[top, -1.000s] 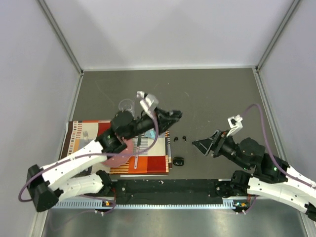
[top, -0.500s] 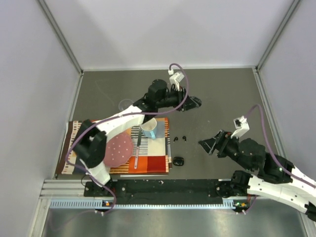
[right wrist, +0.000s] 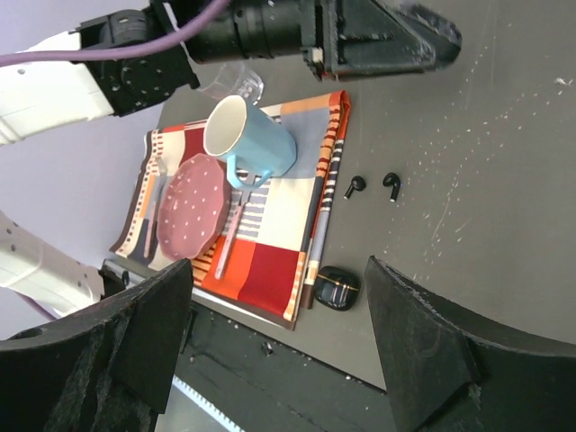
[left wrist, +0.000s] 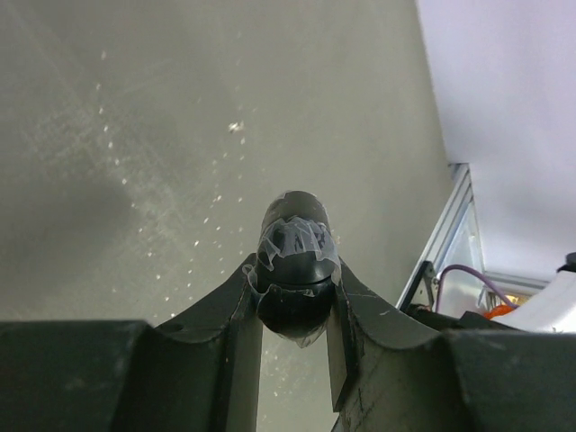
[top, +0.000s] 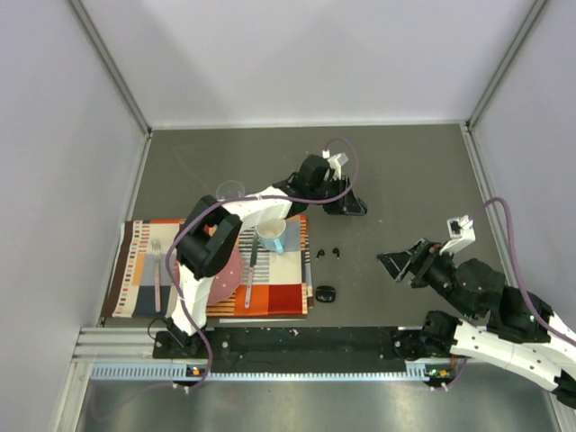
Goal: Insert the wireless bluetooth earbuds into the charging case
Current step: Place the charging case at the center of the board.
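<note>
Two earbuds point(right wrist: 355, 186) loose on the table point(top: 405, 171), my left gripper point(left wrist: 294, 274) clamped on a black object, my right gripper point(right wrist: 279, 270) spread wide

I see a pale blue mug point(right wrist: 261, 148) with cream inside, a dusty pink plate point(right wrist: 191, 205) dotted white, an orange, red and cream striped patchwork mat point(right wrist: 270, 270), two black earbuds point(right wrist: 355, 187).

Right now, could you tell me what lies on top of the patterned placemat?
A blue mug, a pink dotted plate, a utensil and a fork rest on the placemat. The left arm hides part of the plate from above.
</note>
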You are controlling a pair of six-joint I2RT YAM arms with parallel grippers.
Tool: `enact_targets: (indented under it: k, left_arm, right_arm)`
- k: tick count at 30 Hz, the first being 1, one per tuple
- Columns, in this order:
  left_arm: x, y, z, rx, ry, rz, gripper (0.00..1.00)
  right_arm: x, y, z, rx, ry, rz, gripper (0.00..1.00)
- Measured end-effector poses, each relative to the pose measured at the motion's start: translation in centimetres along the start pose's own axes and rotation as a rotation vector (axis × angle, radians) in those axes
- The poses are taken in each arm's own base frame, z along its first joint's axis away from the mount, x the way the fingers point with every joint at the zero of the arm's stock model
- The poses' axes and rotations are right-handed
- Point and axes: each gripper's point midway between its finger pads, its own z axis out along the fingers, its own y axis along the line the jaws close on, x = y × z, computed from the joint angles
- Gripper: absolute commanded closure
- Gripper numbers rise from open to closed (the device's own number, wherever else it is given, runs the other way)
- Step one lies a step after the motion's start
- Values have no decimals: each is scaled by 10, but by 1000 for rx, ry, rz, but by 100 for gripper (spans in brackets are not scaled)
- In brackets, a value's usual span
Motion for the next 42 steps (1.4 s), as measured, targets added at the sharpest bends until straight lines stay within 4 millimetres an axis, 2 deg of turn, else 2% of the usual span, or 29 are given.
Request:
enact_targets:
  k: [5, 13, 21, 25, 35, 37, 42]
  left_arm:
    - [20, 25, 9, -75, 49, -38, 85]
    - [45, 51, 8, -147, 87, -74, 79]
    - [51, 60, 9, -172, 100, -87, 76]
    - [63, 73, 16, -183, 135, -108, 73]
    - [67, 73, 18, -173, 154, -126, 59]
    - [69, 74, 17, -179, 161, -128, 53]
    - [67, 71, 18, -171, 160, -116, 50]
  right_arm:
    - [-1, 0, 1, 13, 3, -16, 22]
    - [-1, -2, 1, 22, -1, -19, 22]
    - [-3, -2, 0, 16, -8, -14, 22]
    - [-4, -2, -2, 11, -13, -10, 22]
    - [-6, -2, -3, 6, -19, -12, 22]
    - [-6, -2, -4, 4, -19, -11, 22]
    - [-6, -2, -4, 1, -20, -10, 22]
